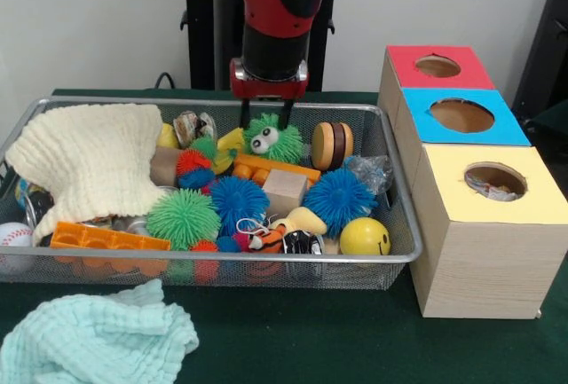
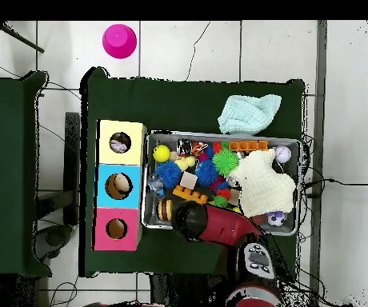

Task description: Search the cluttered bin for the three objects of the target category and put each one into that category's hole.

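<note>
Gripper (image 1: 266, 118) hangs open and empty over the bin's (image 1: 404, 255) far side. One wad (image 1: 371, 171) lies at its right end; I judge something crinkly already sits in the yellow hole (image 1: 494, 180).

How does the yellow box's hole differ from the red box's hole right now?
The yellow box's hole shows crinkly stuff inside; the red box's hole looks empty. In the front view the yellow box sits nearest the camera, the red box farthest, with the blue box between. Both are round holes in wooden boxes beside the bin.
</note>
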